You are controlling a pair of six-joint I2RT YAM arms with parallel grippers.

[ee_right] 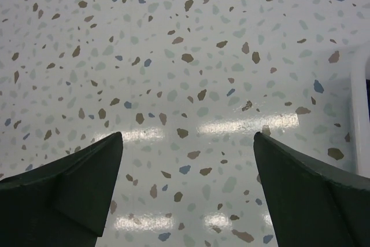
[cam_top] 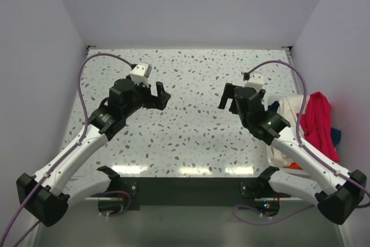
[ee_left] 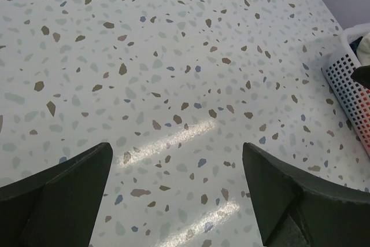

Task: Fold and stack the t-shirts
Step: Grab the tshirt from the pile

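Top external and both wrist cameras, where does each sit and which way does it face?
Top external: above, behind the bases, looking down on the table; both arms, left gripper and right gripper show.
Left wrist: on its arm, facing the table and the basket; own fingers show.
Right wrist: facing the table; own fingers show.
Shared: top external and left wrist both see the basket.

table (cam_top: 191,79) beneath both claws: pale mint-white terrazzo, flecked brown, slate blue and grey-green, with white glare streaks. left claw (cam_top: 163,95) and right claw (cam_top: 226,98): black fingers, a white block (cam_top: 140,74) behind each. arms (cam_top: 81,148) behind the claws: white shells, black joints, purple cables (cam_top: 84,85). basket (ee_left: 342,76), right of both claws: white grid. cloth at the basket: crimson-red t-shirt (cam_top: 319,121), cream-white t-shirt (cam_top: 291,110), sliver of dark blue t-shirt (cam_top: 337,137), patch of orange t-shirt (cam_top: 294,166). walls (cam_top: 185,4): plain pale grey.
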